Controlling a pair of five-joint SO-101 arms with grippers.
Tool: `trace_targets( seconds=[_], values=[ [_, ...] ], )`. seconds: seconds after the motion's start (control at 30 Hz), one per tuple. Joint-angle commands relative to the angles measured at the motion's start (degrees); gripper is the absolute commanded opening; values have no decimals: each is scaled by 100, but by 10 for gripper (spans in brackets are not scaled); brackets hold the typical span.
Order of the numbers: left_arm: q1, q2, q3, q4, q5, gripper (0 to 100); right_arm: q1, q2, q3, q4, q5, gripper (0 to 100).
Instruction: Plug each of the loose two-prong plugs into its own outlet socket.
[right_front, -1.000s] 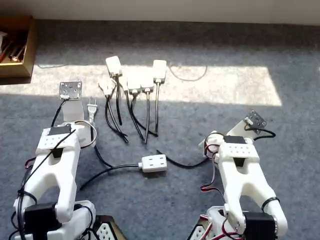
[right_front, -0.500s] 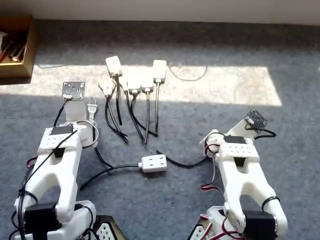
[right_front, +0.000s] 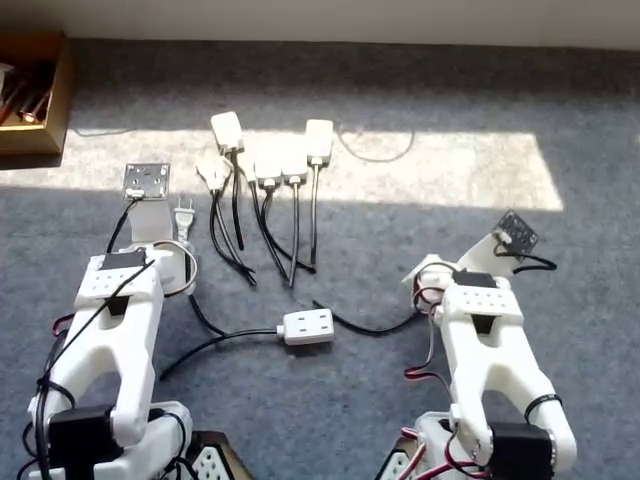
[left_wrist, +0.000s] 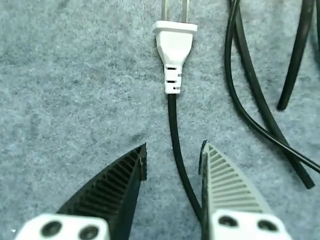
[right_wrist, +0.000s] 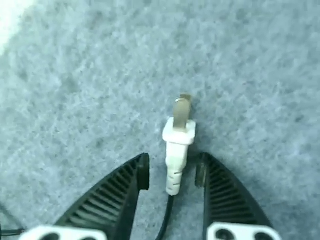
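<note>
A white socket block (right_front: 307, 326) lies on the grey carpet (right_front: 350, 420), about in the middle between the two arms. Back from the socket block, on the left arm's side, lies a white plug (left_wrist: 173, 44) with two metal prongs. The left gripper (left_wrist: 173, 150) is low over the carpet, close to this plug. Its jaws are partly open and hold nothing. The plug's black cord (left_wrist: 176, 130) runs through the gap between them, and the plug itself lies out past the tips. On the other side of the socket block, on the right arm's side, is a second plug (right_wrist: 178, 145). The right gripper (right_wrist: 172, 167) has its jaws open a little way, one on each side of this plug's body. There is a thin gap on both sides, so the plug is not squeezed. Its prongs point away from the gripper. Farther back from the socket block lies a row of white sockets (right_front: 294, 160) with dark cords, in a patch of sun.
</note>
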Motion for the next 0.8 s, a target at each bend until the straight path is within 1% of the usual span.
trace_targets(
  seconds=[0.0, 0.07, 0.17, 0.3, 0.43, 0.57, 0.63, 0.77],
  values=[
    [84, -171, -13, -53, 26, 189, 110, 224, -180, -75, 62, 99],
    [84, -171, -13, -53, 26, 189, 101, 567, -207, -66, 79, 46],
    [84, -171, -13, -53, 26, 189, 92, 1121, -444, -48, 79, 41],
    [84, -171, -13, -53, 26, 189, 84, 1631, -954, 444, 53, 41],
    [84, -171, -13, -53, 26, 189, 75, 1596, -1297, 910, 44, 37],
    [84, -171, -13, -62, 26, 189, -321, 1358, -1226, 1103, 35, 42],
    [84, -171, -13, -62, 26, 189, -435, 1323, -1191, 1077, 53, 61],
    [84, -171, -13, -62, 26, 189, -462, 1358, -1182, 1112, 44, 166]
  ],
)
